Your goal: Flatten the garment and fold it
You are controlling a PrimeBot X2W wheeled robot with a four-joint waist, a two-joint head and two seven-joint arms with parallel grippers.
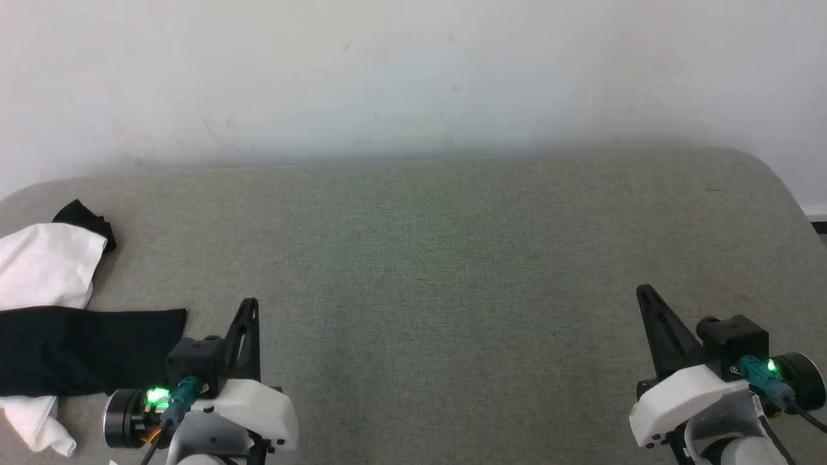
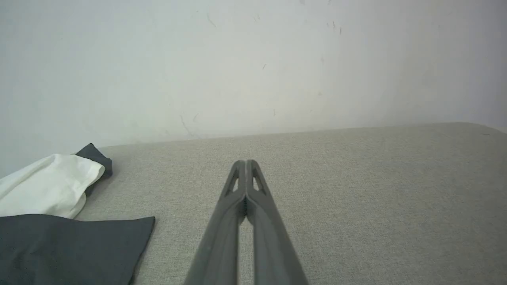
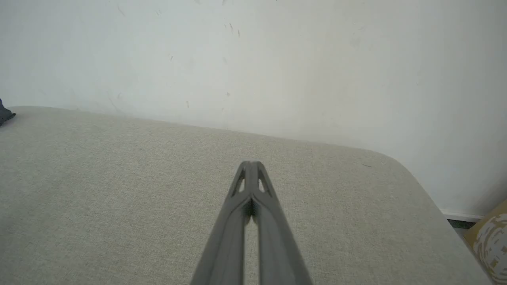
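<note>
Here, the garment lay crumpled at the far left of the grey cloth-covered surface, cut off by the left edge of the head view. Its white body was heaped towards the back, with a small black fold showing behind it. A black sleeve lay flat across the front of the heap, its cuff end pointing towards the middle of the surface. A strip of white cloth showed below the sleeve. The left wrist view gave the same arrangement: white cloth behind, dark sleeve in front.

The left gripper stood just beside the cuff end of the sleeve, apart from it. Its two fingers were pressed together at the tips, with nothing between them. The right gripper stood well apart from the garment, near the right end of the surface. Its fingers were likewise closed tip to tip and held nothing. Both grippers pointed towards the back of the surface, over bare cloth.

A pale, lightly scuffed wall rose behind the surface. In the right wrist view a dark scrap showed at the left edge, too small to identify, and a yellowish patterned object lay beyond the rounded right corner.
</note>
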